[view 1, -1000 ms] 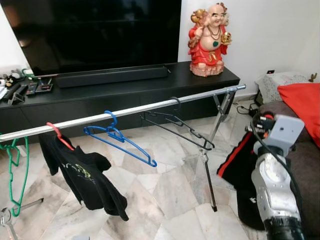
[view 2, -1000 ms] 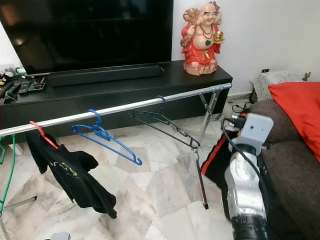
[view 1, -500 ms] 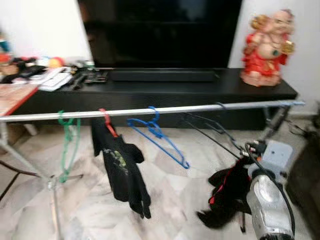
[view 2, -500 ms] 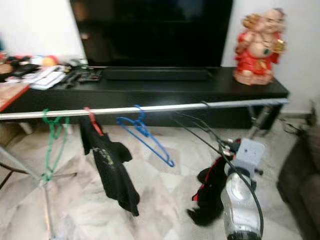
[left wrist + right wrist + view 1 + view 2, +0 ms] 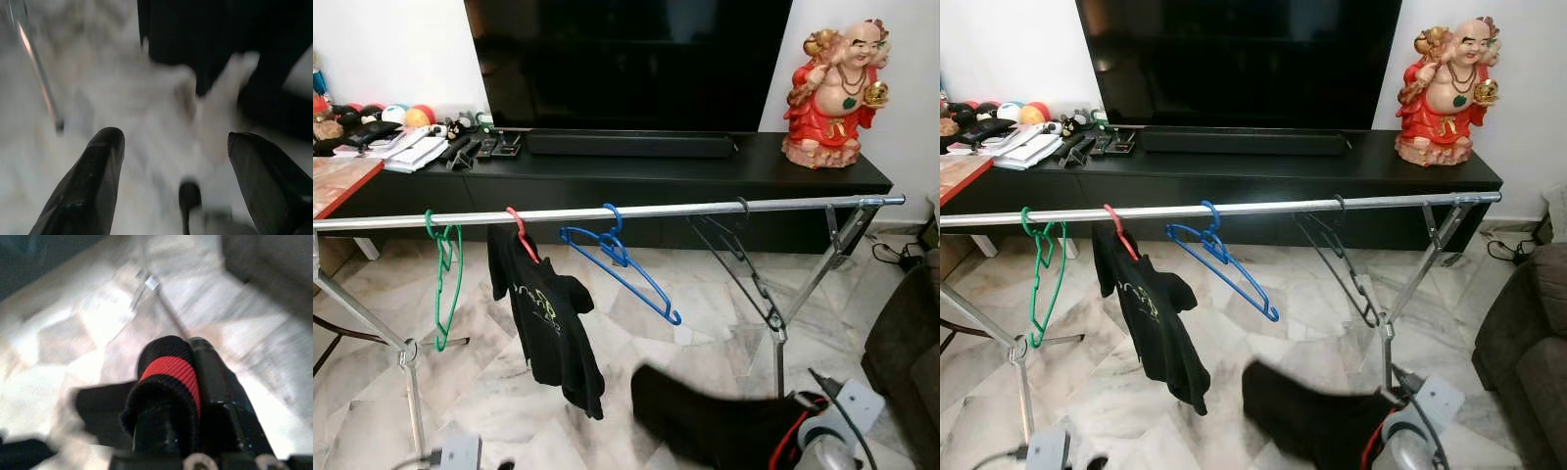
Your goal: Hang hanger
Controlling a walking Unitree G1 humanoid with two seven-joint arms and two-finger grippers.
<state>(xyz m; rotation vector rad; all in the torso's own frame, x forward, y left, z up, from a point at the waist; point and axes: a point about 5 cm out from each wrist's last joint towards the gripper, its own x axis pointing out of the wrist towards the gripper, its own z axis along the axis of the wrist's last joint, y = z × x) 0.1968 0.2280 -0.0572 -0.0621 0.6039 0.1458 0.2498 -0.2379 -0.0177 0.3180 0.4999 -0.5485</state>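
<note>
- Right claw [image 5: 188, 396] pinching black-red garment [image 5: 715, 426], low by the floor under the rail [image 5: 607, 212].
- Left claw [image 5: 171, 181] spread, empty.
- Soft, limp, light; I'd hold the collar.

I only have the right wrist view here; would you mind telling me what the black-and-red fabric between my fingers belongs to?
Observer: A black garment with red trim, hanging from the right gripper low above the floor.
Operator: Thank you. Is there a free hanger nearby?
Observer: Yes, a black hanger hangs bare on the rail, nearest your side.
Operator: And the left gripper?
Observer: The left gripper is open, holding nothing.
</note>
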